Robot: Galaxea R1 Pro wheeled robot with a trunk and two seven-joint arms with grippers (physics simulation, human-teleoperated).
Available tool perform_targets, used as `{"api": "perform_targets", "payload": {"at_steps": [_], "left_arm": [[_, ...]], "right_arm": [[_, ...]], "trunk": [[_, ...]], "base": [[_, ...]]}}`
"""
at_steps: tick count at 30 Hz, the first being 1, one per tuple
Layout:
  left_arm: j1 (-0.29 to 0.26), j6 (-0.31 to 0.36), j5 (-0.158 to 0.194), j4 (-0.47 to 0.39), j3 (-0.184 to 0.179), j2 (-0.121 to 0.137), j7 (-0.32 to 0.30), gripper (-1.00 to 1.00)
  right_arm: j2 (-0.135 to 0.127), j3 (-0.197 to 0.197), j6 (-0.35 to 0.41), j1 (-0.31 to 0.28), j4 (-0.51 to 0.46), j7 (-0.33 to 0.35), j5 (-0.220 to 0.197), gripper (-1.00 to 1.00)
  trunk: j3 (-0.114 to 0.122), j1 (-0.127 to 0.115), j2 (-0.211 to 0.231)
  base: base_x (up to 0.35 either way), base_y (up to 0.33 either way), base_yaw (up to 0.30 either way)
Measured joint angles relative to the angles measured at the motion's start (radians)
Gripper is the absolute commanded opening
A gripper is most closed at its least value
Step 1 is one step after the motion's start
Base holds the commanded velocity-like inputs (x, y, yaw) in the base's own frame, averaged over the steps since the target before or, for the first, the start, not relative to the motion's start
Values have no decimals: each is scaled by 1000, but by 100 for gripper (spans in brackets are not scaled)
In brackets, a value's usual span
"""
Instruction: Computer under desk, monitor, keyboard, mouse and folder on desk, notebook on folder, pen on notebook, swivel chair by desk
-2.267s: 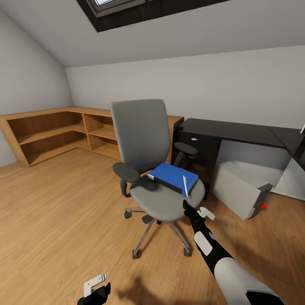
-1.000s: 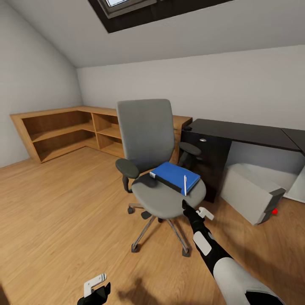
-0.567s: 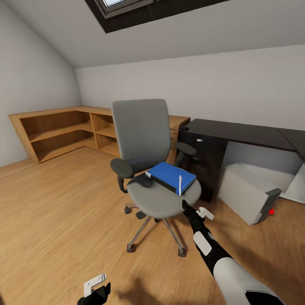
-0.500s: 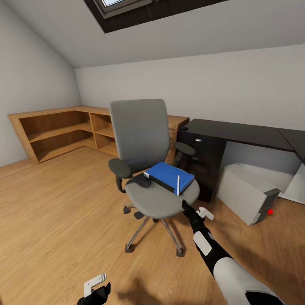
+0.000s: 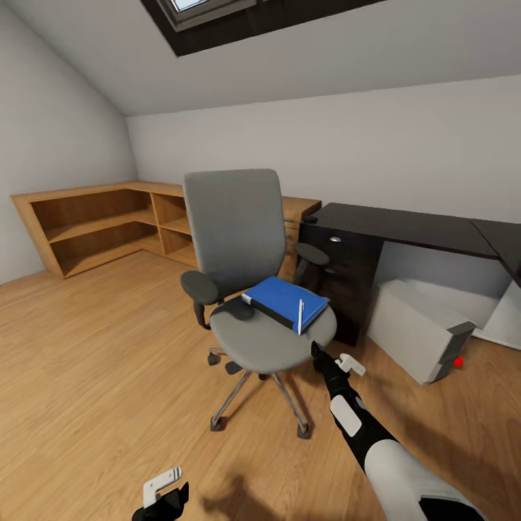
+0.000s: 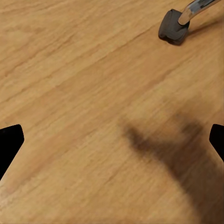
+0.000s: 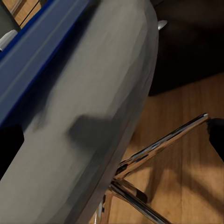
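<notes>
Head view: we see chair left of desk; folder on seat, pen atop folder. Computer under desk. Right gripper near seat edge, left gripper above floor, both wide open, empty.

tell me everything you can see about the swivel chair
The swivel chair stands upright on the wood floor, left of the black desk. It has a grey fabric seat and tall back, black armrests and a chrome star base on dark casters. A blue folder with a white pen on it lies on the seat.
</notes>
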Motion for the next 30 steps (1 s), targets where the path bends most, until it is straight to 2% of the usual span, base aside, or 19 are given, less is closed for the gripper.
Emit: {"api": "perform_targets", "payload": {"at_steps": [18,30], "left_arm": [[0,0,0,0,0,0,0,100],[0,0,0,0,0,0,-1,100]], "right_arm": [[-1,0,-2,0,0,2,1,100],[-1,-6,-2,0,-2,2,2,100]], "trunk": [[0,0,0],[0,0,0]], "base": [[60,0,0],[182,0,0]]}}
